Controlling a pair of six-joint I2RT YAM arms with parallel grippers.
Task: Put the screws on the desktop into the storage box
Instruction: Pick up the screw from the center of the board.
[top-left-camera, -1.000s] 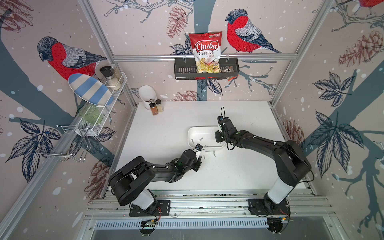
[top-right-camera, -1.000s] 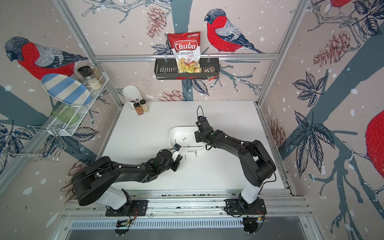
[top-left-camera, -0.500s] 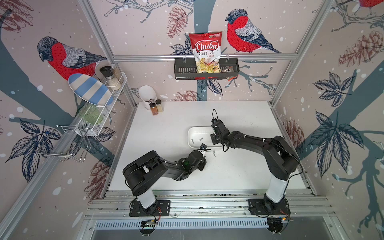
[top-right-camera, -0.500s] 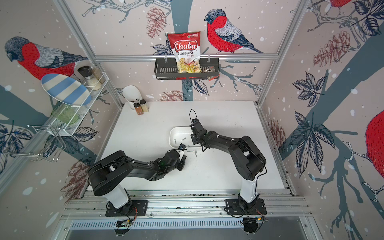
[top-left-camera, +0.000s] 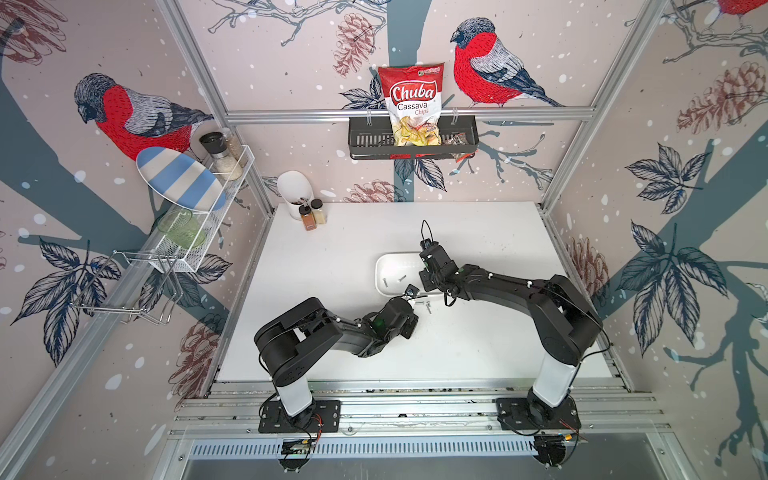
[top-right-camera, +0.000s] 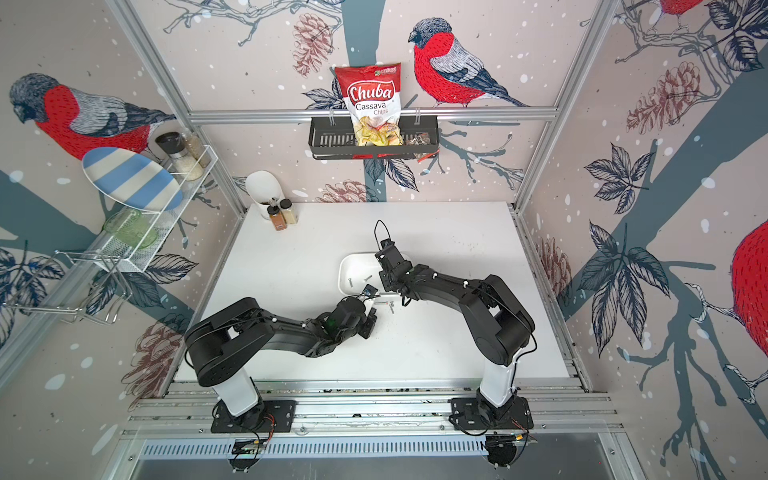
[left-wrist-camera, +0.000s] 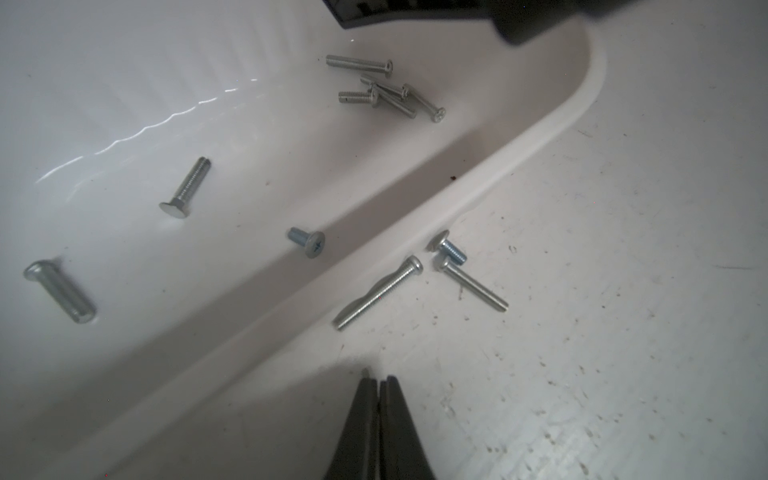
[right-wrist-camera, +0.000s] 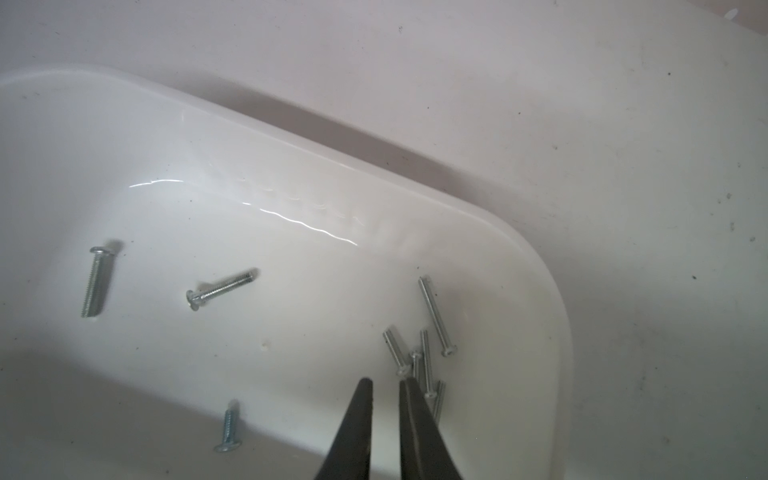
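Storage box (top-left-camera: 385, 264): white, shallow, round-cornered, set near the middle of the white surface (top-left-camera: 332, 249). Screws (left-wrist-camera: 185, 187) inside the box: three lying singly on its floor, apart from one another; several more in a touching cluster toward one corner. Loose screws (left-wrist-camera: 378, 293) outside the box: three on the surface just beside the rim, heads close together. Left jaws: closed tip to tip over the surface, near the loose screws but short of them; whether anything is pinched cannot be told. Right jaws: slightly parted, nothing between them, above the box interior beside the cluster.
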